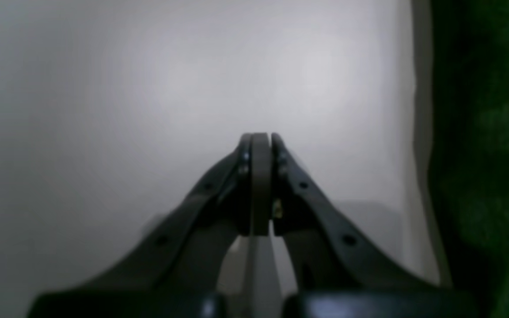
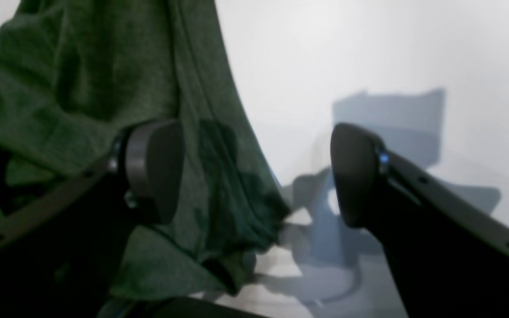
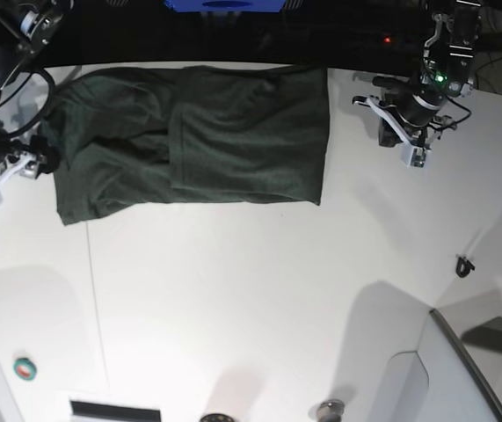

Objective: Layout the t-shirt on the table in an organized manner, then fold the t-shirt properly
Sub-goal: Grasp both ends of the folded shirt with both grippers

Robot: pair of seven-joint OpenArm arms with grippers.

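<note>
The dark green t-shirt (image 3: 198, 141) lies spread along the far side of the white table (image 3: 251, 299), wrinkled, with a folded panel across its middle. My right gripper (image 2: 254, 176) is open at the shirt's left edge. One of its fingers (image 2: 153, 172) hangs over the t-shirt (image 2: 82, 88) and the other over bare table; nothing is gripped. In the base view this gripper (image 3: 4, 171) sits beside the left sleeve. My left gripper (image 1: 261, 137) is shut on nothing above bare table, with the t-shirt (image 1: 484, 154) to its left. In the base view it (image 3: 406, 141) stands apart from the shirt's right edge.
A thin seam (image 3: 92, 299) runs down the table's left part. A green tape roll (image 3: 25, 368) lies near the front left, and a small black object (image 3: 464, 265) at the right. A grey panel (image 3: 461, 360) crosses the front right corner.
</note>
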